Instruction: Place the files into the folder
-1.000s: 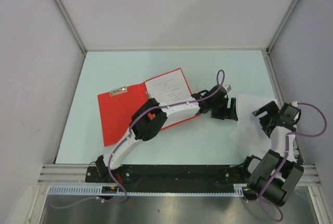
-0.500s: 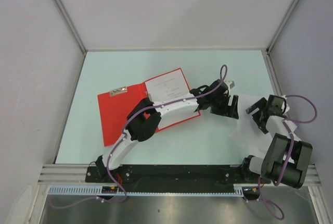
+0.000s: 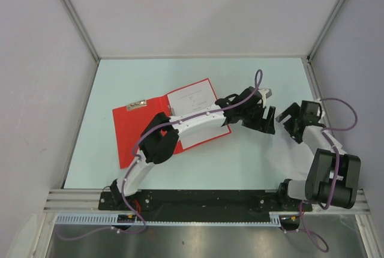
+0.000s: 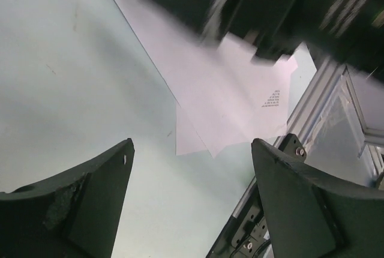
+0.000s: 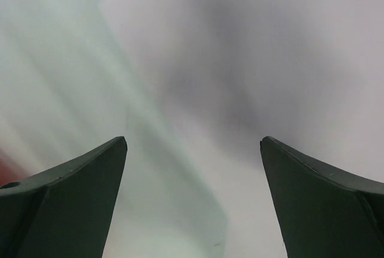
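Note:
The red folder (image 3: 137, 133) lies open at the table's left-middle, with a white printed sheet (image 3: 193, 103) on its right half. Several loose white files (image 3: 285, 152) lie on the table at the right; in the left wrist view they (image 4: 222, 93) overlap, with fine print near one corner. My left arm reaches across the folder; its gripper (image 3: 267, 122) (image 4: 191, 150) is open and empty just left of the files. My right gripper (image 3: 290, 120) (image 5: 192, 144) is open and empty, low over the files' far-left part, facing the left gripper. The right wrist view is blurred.
Grey walls enclose the table on three sides. An aluminium rail (image 3: 204, 197) (image 4: 324, 99) runs along the near edge by the arm bases. My right gripper shows as a blurred black shape (image 4: 282, 6) at the top of the left wrist view.
My right gripper has shifted a little left and farther, closer to the left gripper. My left gripper has shifted up and slightly farther. The folder has not moved.

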{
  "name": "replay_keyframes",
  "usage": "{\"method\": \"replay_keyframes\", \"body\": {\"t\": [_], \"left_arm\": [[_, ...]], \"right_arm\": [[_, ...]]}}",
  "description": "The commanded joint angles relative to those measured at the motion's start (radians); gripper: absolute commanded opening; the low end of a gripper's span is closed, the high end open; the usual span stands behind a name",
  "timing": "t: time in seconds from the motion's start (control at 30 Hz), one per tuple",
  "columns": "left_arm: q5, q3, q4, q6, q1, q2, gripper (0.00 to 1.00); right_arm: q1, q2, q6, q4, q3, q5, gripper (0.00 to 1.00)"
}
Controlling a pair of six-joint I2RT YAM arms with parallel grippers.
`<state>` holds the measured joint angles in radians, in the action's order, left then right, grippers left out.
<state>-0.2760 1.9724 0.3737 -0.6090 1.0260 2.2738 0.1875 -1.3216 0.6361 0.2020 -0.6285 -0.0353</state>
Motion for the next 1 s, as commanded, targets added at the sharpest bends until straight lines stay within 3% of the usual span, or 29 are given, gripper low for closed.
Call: {"method": "replay_keyframes", "body": {"t": [0.0, 0.13, 0.3, 0.6, 0.97], "left_arm": [[-0.067, -0.061, -0.058, 0.000, 0.006, -0.100, 0.86], [-0.103, -0.141, -0.097, -0.011, 0.009, -0.152, 0.88], [-0.134, -0.196, -0.116, -0.018, 0.011, -0.194, 0.89], [-0.176, -0.236, -0.122, -0.018, 0.019, -0.243, 0.89], [-0.196, -0.234, -0.151, -0.037, 0.020, -0.254, 0.89]], "right_arm": [[0.156, 0.065, -0.197, 0.043, -0.109, 0.201, 1.00], [0.298, 0.044, -0.272, 0.020, -0.137, 0.255, 1.00], [0.440, -0.034, -0.294, -0.003, -0.149, 0.204, 1.00], [0.526, -0.114, -0.325, -0.022, -0.143, 0.083, 1.00], [0.524, -0.143, -0.306, -0.044, -0.108, -0.026, 1.00]]}}
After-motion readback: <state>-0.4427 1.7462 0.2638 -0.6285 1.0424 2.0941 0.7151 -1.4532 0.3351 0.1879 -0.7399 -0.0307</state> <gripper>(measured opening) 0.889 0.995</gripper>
